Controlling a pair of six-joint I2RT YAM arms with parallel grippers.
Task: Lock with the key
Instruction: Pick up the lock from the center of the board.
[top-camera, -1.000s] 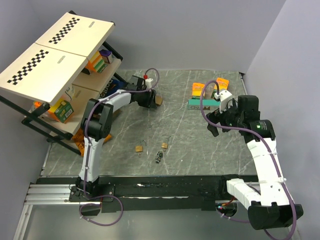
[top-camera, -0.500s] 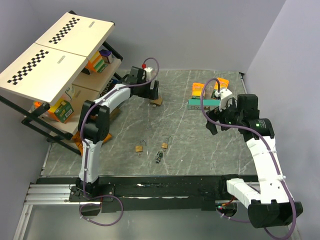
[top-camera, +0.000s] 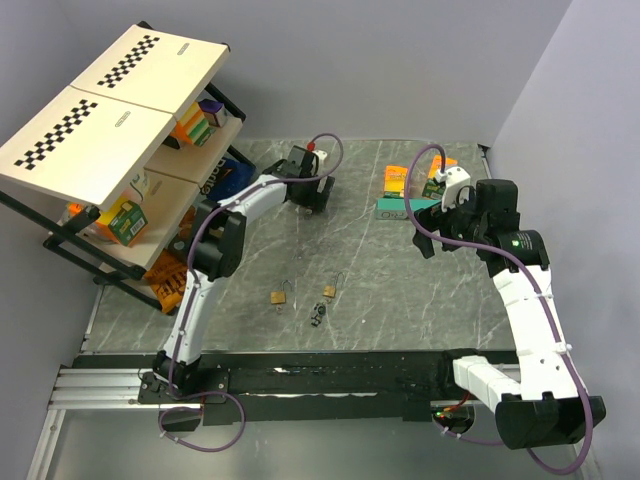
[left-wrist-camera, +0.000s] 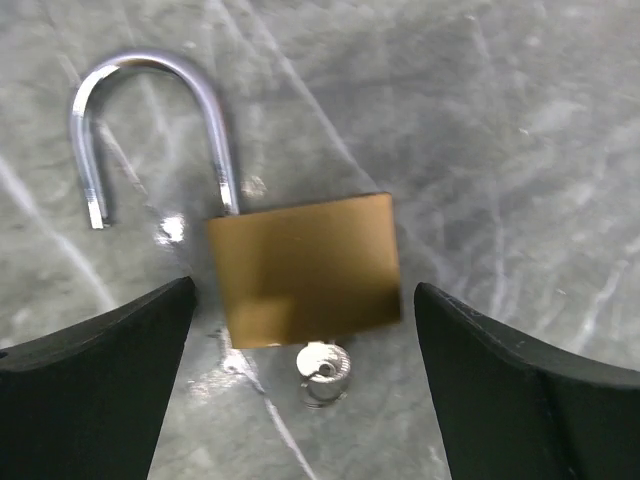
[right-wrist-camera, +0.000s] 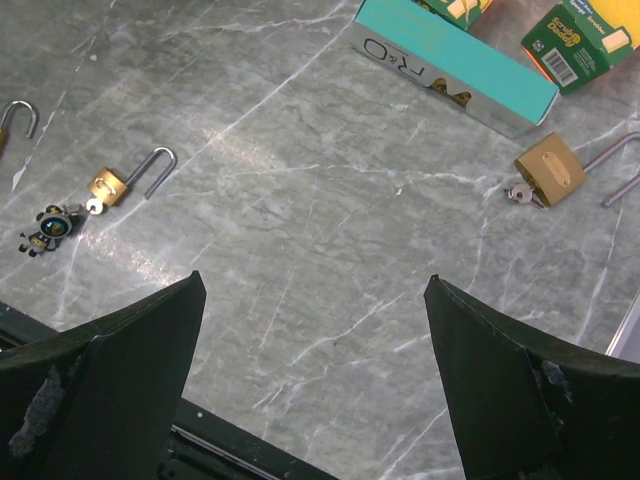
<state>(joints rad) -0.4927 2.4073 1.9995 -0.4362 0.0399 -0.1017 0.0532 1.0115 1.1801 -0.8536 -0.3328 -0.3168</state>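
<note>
A tiny dark toy-like figure lies on the marble table between the arms. It also shows at the left of the right wrist view (right-wrist-camera: 47, 228). Two small brass padlocks (top-camera: 279, 297) (top-camera: 328, 291) lie just beyond it. My left gripper (top-camera: 320, 197) is at the far side of the table. It is open, and in the left wrist view (left-wrist-camera: 302, 292) it straddles a larger brass padlock (left-wrist-camera: 305, 265) that has an open shackle and a silver key stub below its body. My right gripper (top-camera: 428, 238) (right-wrist-camera: 315, 380) is open and empty above bare table.
A teal box (top-camera: 400, 208) and orange and green cartons (top-camera: 398, 179) sit at the far right. A tilted shelf rack (top-camera: 110, 160) with boxes stands at the left. A brass padlock with a key (right-wrist-camera: 550, 170) lies near the teal box (right-wrist-camera: 450, 65).
My left gripper has moved right along the far side and now covers the larger padlock in the top view. My right gripper has shifted slightly away from me.
</note>
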